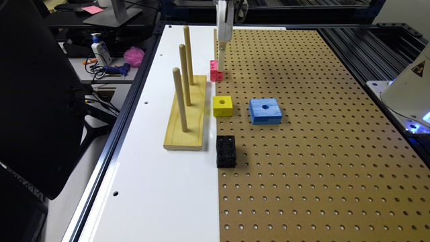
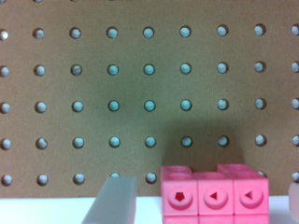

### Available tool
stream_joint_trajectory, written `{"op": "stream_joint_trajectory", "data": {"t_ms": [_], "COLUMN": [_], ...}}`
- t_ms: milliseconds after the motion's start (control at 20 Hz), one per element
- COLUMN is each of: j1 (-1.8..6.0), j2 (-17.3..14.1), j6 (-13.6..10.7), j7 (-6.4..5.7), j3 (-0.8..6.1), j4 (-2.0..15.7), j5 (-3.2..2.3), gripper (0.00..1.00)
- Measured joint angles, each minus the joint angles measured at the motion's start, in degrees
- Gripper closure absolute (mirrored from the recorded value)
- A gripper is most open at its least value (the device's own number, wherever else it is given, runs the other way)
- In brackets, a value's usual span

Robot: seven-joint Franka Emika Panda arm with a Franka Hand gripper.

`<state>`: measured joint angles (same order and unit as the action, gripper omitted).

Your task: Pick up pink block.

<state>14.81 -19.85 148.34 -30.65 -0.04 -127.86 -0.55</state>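
- Beside the seam where white board [image 1: 161, 161] meets pegboard [image 1: 302, 134], the pink block [image 1: 215, 71] sits just past the peg stand [image 1: 186, 114].
- Gripper [image 1: 221, 66] hangs low at the block; in the wrist view its fingers [image 2: 112, 200] are spread, flanking the block [image 2: 215, 196] (ready to close, I judge).

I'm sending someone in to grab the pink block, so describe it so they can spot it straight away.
Find the wooden base with three upright pegs on the white board. Just past its far end, at the pegboard's edge, sits the pink block, with the gripper right against it. It is bright pink joined cubes with dimpled faces; the black block sits nearer the camera.
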Motion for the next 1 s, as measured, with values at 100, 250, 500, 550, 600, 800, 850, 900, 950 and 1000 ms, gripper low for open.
{"op": "stream_joint_trajectory", "data": {"t_ms": [100,250,500,550,600,800,850,900,950,1000], "j1": [0.0,0.0,-0.01,-0.01,-0.01,-0.01,-0.01,-0.01,-0.01,-0.01], "j2": [-1.2,-3.4,-3.8,-3.9,-3.9,-4.0,-4.0,-4.0,-4.0,-4.3], "j6": [1.1,3.5,4.1,4.1,4.1,4.1,4.1,4.1,4.1,4.1], "j7": [0.0,0.0,-0.06,-0.1,-0.13,-0.2,-0.2,-0.2,-0.2,-0.2], "j3": [0.0,0.0,0.26,0.39,0.52,0.86,0.89,0.89,0.9,0.9], "j4": [0.0,0.02,0.54,0.79,1.04,1.45,1.47,1.47,1.48,1.49], "j5": [0.0,0.0,0.0,0.01,0.02,0.02,0.02,0.02,0.02,0.02], "gripper": [0.0,0.0,0.0,0.0,0.0,0.0,0.0,0.0,0.0,0.0]}}
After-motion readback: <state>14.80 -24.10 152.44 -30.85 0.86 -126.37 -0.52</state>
